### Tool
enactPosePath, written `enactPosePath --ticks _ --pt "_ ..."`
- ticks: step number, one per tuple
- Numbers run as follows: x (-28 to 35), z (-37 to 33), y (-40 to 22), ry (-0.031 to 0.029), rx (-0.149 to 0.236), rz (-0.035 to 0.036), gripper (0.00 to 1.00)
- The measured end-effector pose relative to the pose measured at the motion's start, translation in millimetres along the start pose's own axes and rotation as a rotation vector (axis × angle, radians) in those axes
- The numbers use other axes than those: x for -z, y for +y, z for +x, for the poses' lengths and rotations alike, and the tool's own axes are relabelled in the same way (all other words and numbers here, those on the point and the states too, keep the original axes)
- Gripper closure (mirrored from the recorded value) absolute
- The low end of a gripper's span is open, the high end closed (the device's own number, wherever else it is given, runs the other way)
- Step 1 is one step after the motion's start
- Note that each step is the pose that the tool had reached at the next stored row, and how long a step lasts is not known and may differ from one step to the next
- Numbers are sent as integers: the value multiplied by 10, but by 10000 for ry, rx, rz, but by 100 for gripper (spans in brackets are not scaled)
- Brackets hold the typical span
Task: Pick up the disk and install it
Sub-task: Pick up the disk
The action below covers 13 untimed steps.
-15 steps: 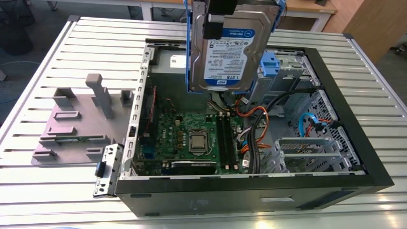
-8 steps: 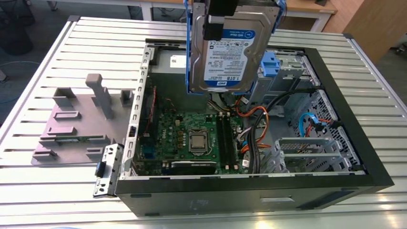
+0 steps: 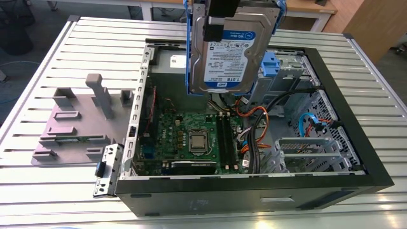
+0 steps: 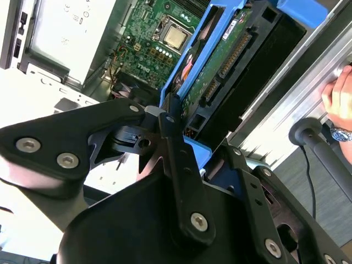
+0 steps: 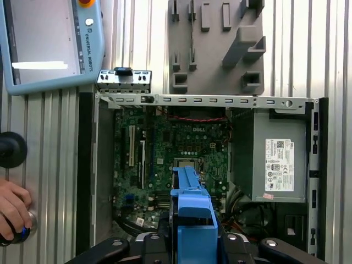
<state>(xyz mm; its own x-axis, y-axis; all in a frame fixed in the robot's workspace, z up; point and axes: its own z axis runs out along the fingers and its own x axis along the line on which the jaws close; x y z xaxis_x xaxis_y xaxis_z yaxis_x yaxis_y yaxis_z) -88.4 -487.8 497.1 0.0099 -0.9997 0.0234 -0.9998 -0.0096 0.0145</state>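
The gripper (image 4: pixel 171 114) is clamped on the disk (image 3: pixel 232 52), holding it upright by its flat faces in mid-air above the open computer case (image 3: pixel 254 193) on the ribbed metal bench (image 3: pixel 51 186). A person's hand (image 5: pixel 12 210) rests at the bench.

1. My exterior view looks down at an angle over the open computer case (image 3: pixel 254 193) — most of the table (image 3: pixel 45 86) visible.
2. First wrist view faces straight down, high above the motherboard (image 5: pixel 181 143).
3. Second wrist view — close along the disk (image 4: pixel 220 60), tilted; I reckon it shares that motherboard (image 4: pixel 148 27).
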Motion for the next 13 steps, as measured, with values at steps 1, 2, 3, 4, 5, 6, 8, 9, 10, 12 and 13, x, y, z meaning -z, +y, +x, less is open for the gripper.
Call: enactPosePath --ticks 1,2,3,4,5,6,8,9,10,12,13 --pt "-1 18 0 -1 0 1 64" --pt "-2 35 1 -1 0 0 64" --pt "-3 37 1 -1 1 1 64" --pt "-3 39 1 -2 0 1 64" --pt "-4 42 1 -1 0 1 64" --pt "-5 45 0 -1 1 1 64" --pt "-7 52 1 -3 1 0 64" --pt "-8 56 1 -3 1 1 64" --pt "-9 60 1 -5 0 1 64" --pt "-12 69 0 -13 1 1 64" --pt "-14 75 0 -27 2 1 64"
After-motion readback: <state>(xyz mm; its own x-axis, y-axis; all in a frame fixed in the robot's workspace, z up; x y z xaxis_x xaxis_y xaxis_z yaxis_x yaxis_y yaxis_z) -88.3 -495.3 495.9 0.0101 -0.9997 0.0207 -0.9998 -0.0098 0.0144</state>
